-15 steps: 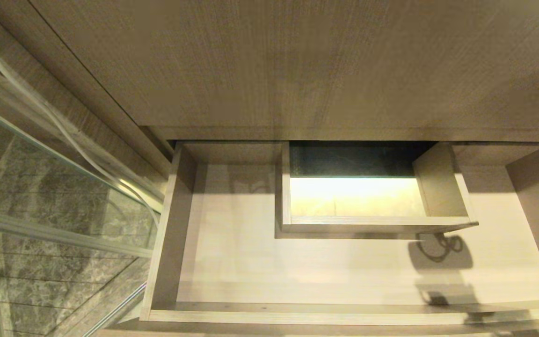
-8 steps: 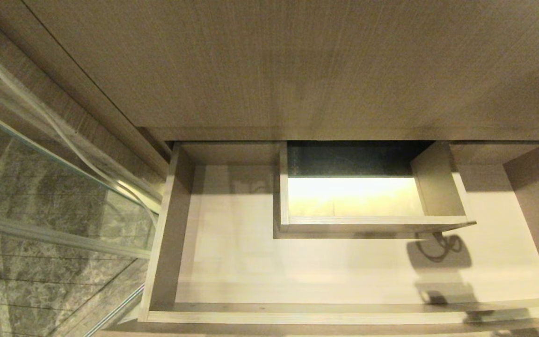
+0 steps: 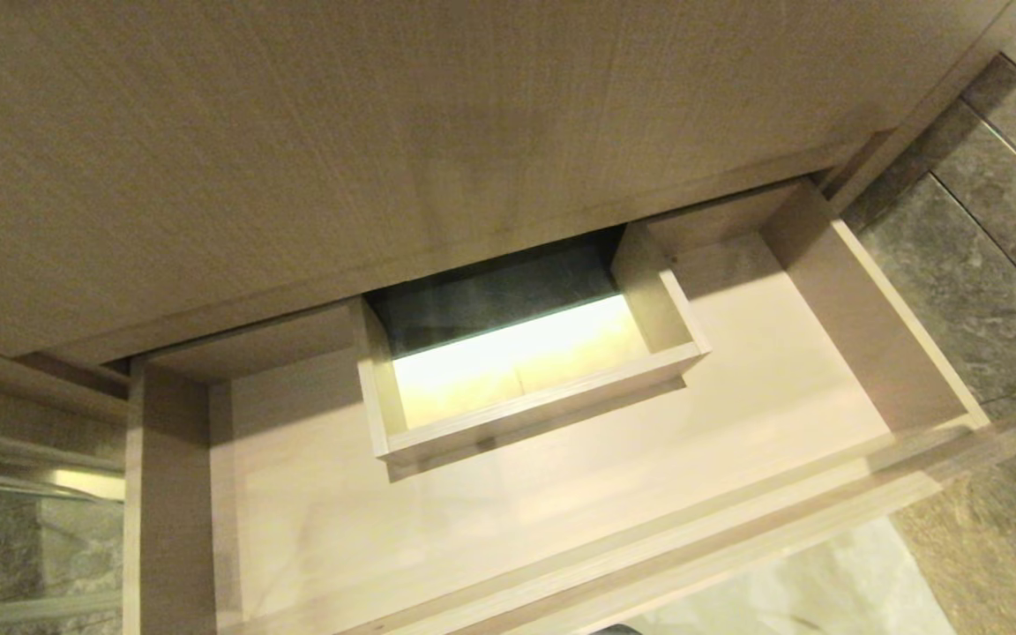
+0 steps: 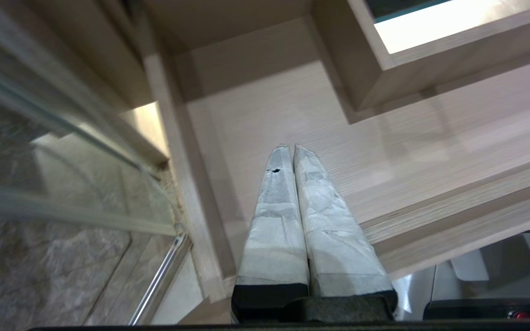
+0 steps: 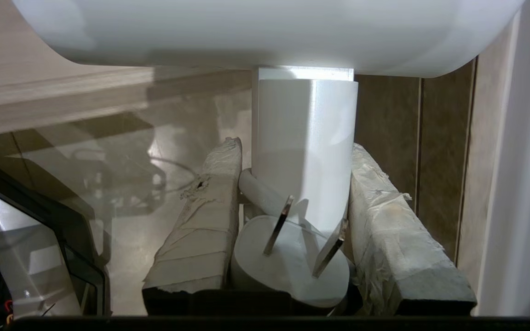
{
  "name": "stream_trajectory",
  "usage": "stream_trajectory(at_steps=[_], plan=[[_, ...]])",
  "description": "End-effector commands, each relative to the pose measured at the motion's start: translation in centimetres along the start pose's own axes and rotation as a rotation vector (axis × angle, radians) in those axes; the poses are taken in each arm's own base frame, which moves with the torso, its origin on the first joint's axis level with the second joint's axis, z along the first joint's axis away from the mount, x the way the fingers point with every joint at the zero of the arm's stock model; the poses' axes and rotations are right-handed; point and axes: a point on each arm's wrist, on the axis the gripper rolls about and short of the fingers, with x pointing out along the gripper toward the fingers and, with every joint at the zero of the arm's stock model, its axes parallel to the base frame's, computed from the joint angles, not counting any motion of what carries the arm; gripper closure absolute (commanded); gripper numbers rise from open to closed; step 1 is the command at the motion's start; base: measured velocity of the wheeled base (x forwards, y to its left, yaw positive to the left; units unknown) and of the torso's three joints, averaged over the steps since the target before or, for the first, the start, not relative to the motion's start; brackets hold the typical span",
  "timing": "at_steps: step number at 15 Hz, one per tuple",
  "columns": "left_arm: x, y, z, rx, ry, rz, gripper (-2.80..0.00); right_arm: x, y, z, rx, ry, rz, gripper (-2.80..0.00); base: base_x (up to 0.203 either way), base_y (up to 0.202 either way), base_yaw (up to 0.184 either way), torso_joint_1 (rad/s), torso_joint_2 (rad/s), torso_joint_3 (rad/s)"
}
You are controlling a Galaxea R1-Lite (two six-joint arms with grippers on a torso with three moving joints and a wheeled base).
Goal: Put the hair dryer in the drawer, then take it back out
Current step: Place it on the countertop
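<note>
The drawer (image 3: 896,309) stands pulled out below the cabinet front, and its light floor holds nothing; a boxed cut-out (image 3: 526,414) sits at its rear middle. Neither gripper shows in the head view. In the right wrist view my right gripper (image 5: 295,143) is shut on the slim handle of the white hair dryer (image 5: 304,138), whose fat barrel fills the picture beyond the fingers. The dryer's white plug (image 5: 288,271) is wedged between the fingers near the palm. My left gripper (image 4: 291,148) is shut and empty, above the drawer (image 4: 292,110) near its left wall.
A glass panel with a metal frame (image 3: 23,476) stands left of the drawer. Dark stone tiles (image 3: 984,265) lie to its right. The cabinet front (image 3: 384,132) rises above it. Part of my base (image 5: 39,239) shows over the pale floor.
The whole head picture has swung, so the camera moved: the drawer now sits tilted and further left, with stone tiles showing at the right. The dark shadows on the drawer floor are gone.
</note>
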Motion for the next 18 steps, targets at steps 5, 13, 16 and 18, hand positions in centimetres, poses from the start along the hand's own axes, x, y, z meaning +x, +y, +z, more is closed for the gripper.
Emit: stream_trajectory(at_steps=[5, 13, 16, 18], plan=[[-0.01, 0.00, -0.01, 0.000, 0.000, 0.000, 0.00, -0.13, 0.09, -0.06, -0.003, 0.000, 0.003, 0.00, 0.000, 0.000, -0.018, 0.002, 0.00, 0.000], [0.00, 0.00, -0.04, 0.000, 0.002, 0.000, 0.00, -0.23, 0.11, -0.05, -0.004, -0.005, -0.001, 0.00, 0.000, 0.000, 0.000, 0.000, 0.00, 0.000], [-0.01, 0.00, -0.01, 0.000, 0.000, 0.000, 0.00, -0.23, 0.18, -0.16, -0.003, 0.001, 0.003, 0.00, 0.000, 0.000, 0.000, 0.000, 0.00, 0.000], [0.00, 0.00, -0.04, 0.000, 0.002, 0.000, 0.00, -0.06, 0.11, -0.13, -0.005, -0.004, 0.001, 0.00, 0.000, 0.000, 0.000, 0.000, 0.00, 0.000]])
